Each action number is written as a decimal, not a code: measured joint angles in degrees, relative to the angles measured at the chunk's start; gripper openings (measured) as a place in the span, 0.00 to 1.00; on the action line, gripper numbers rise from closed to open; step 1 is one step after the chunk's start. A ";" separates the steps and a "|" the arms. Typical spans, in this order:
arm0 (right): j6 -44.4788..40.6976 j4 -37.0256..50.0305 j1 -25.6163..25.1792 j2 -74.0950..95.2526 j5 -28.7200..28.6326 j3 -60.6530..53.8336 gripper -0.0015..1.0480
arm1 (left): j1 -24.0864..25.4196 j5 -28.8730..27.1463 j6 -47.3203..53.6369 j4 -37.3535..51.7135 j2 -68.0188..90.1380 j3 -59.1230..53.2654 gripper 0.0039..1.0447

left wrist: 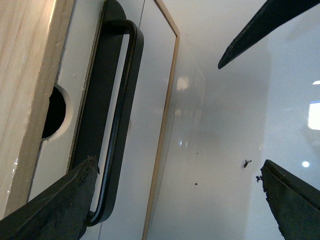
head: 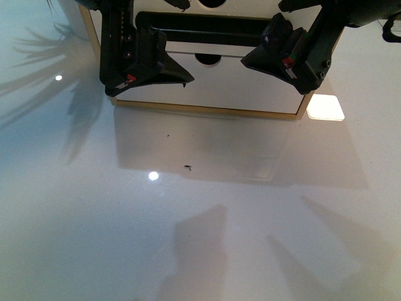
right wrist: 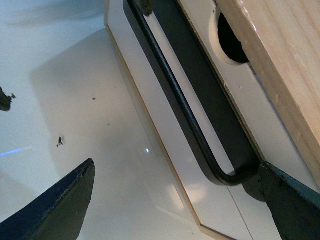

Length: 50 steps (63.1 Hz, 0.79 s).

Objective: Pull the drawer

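Observation:
The drawer [head: 247, 45] is the upper white front of the small cabinet at the far middle, with a long black bar handle [head: 207, 28] across it. My left gripper [head: 150, 69] hangs open at the handle's left end and my right gripper [head: 282, 59] hangs open at its right end. In the left wrist view the handle [left wrist: 117, 115] runs along the drawer [left wrist: 75, 75], and one finger [left wrist: 60, 200] overlaps the bar's curved end. In the right wrist view one finger [right wrist: 290, 200] sits beside the bend of the handle [right wrist: 175, 95] on the drawer [right wrist: 240, 95]. Neither gripper holds anything.
Below the drawer is a plain white front [head: 225, 84] with a notch and no handle, framed by a light wood edge [head: 207, 110]. The glossy white table [head: 200, 207] stretches toward me with small dark specks [head: 188, 167] and a bright light patch [head: 326, 106].

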 joint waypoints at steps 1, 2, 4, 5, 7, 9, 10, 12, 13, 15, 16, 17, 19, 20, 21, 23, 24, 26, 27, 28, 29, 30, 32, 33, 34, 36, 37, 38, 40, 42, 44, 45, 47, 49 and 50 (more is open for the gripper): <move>0.00 0.00 0.02 0.20 -0.07 0.15 0.91 | 0.00 0.00 0.00 0.04 0.22 0.11 0.93; 0.00 -0.02 0.09 0.50 -0.28 0.42 0.91 | 0.00 -0.04 0.00 0.09 0.66 0.37 0.93; 0.07 -0.07 0.15 0.92 -0.48 0.70 0.91 | 0.00 -0.04 0.00 0.13 1.01 0.61 0.93; 0.09 -0.11 0.17 1.20 -0.61 0.96 0.91 | 0.02 -0.11 -0.02 0.13 1.38 0.79 0.93; 0.17 -0.11 0.17 1.73 -0.83 1.33 0.91 | 0.11 -0.11 0.00 0.17 1.86 1.11 0.93; 0.20 -0.13 0.17 2.03 -0.92 1.60 0.91 | 0.17 -0.15 -0.02 0.26 2.16 1.25 0.93; 0.20 -0.13 0.17 2.27 -0.90 1.84 0.91 | 0.24 -0.15 -0.04 0.31 2.47 1.44 0.93; 0.22 -0.13 0.15 2.64 -0.92 2.12 0.91 | 0.33 -0.17 -0.02 0.31 2.75 1.66 0.93; 0.20 -0.11 0.15 2.91 -0.94 2.38 0.91 | 0.39 -0.17 -0.04 0.33 2.93 1.81 0.93; 0.24 -0.11 0.15 3.15 -1.01 2.62 0.91 | 0.46 -0.24 -0.04 0.35 3.21 1.95 0.93; 0.31 -0.13 0.15 3.54 -1.11 2.95 0.91 | 0.57 -0.24 -0.02 0.37 3.54 2.16 0.93; 0.33 -0.13 0.15 3.67 -1.14 3.06 0.91 | 0.61 -0.24 -0.04 0.39 3.63 2.23 0.93; 0.48 -0.24 0.17 4.02 -1.31 3.41 0.91 | 0.77 -0.22 -0.09 0.81 4.02 2.34 0.93; 0.72 -0.35 0.15 4.20 -1.51 3.58 0.91 | 0.83 -0.15 -0.13 1.01 4.20 2.43 0.93; 0.90 -0.44 0.17 4.33 -1.79 3.72 0.91 | 0.90 -0.07 -0.22 1.14 4.42 2.51 0.93; 1.20 -0.46 0.22 4.39 -2.16 3.82 0.91 | 0.94 -0.04 -0.37 1.29 4.59 2.62 0.93; 1.33 -0.46 0.28 4.39 -2.23 3.85 0.91 | 0.96 0.11 -0.35 1.29 4.63 2.64 0.93; 1.53 -0.52 0.35 4.39 -2.56 3.91 0.91 | 1.05 0.15 -0.39 1.27 4.70 2.64 0.93; 1.60 -0.57 0.37 4.39 -2.75 3.96 0.91 | 1.05 0.24 -0.39 1.25 4.70 2.67 0.93; 1.70 -0.79 0.37 4.39 -3.15 4.04 0.91 | 1.11 0.28 -0.39 1.18 4.70 2.67 0.93; 1.75 -0.90 0.37 4.39 -3.30 4.11 0.91 | 1.11 0.28 -0.39 1.16 4.70 2.67 0.93; 1.75 -0.98 0.37 4.39 -3.52 4.15 0.91 | 1.14 0.28 -0.39 1.16 4.70 2.67 0.93; 1.77 -1.22 0.39 4.39 -3.87 4.42 0.91 | 1.16 0.26 -0.39 1.16 4.72 2.78 0.93; 1.95 -1.25 0.42 4.48 -3.80 4.66 0.91 | 1.14 0.26 -0.39 1.18 4.83 2.86 0.93; 1.95 -1.27 0.42 4.55 -3.82 4.74 0.91 | 1.14 0.33 -0.39 1.18 4.90 2.91 0.93; 1.99 -1.33 0.42 4.70 -3.98 5.03 0.91 | 1.14 0.52 -0.50 1.25 5.09 3.08 0.93; 2.01 -1.38 0.42 4.76 -4.07 5.14 0.91 | 1.14 0.61 -0.57 1.27 5.18 3.15 0.93; 2.10 -1.44 0.39 4.83 -4.09 5.22 0.91 | 1.14 0.68 -0.63 1.33 5.31 3.21 0.93; 2.27 -1.62 0.39 5.16 -4.28 5.53 0.91 | 1.14 0.85 -0.74 1.46 5.53 3.32 0.93; 2.40 -1.62 0.39 5.55 -4.50 5.77 0.91 | 1.14 0.92 -0.85 1.53 5.77 3.37 0.93; 2.56 -1.62 0.39 5.79 -4.55 5.90 0.91 | 1.14 0.90 -0.90 1.55 6.01 3.39 0.93; 2.75 -1.62 0.37 6.10 -4.63 6.03 0.91 | 1.14 0.90 -0.92 1.57 6.14 3.41 0.93; 2.86 -1.62 0.35 6.47 -4.85 6.14 0.91 | 1.14 0.85 -1.01 1.57 6.34 3.41 0.93; 3.08 -1.62 0.28 6.84 -5.11 6.25 0.91 | 1.14 0.83 -1.11 1.60 6.58 3.41 0.93; 3.10 -1.62 0.26 7.02 -5.20 6.29 0.91 | 1.16 0.83 -1.18 1.64 6.64 3.41 0.93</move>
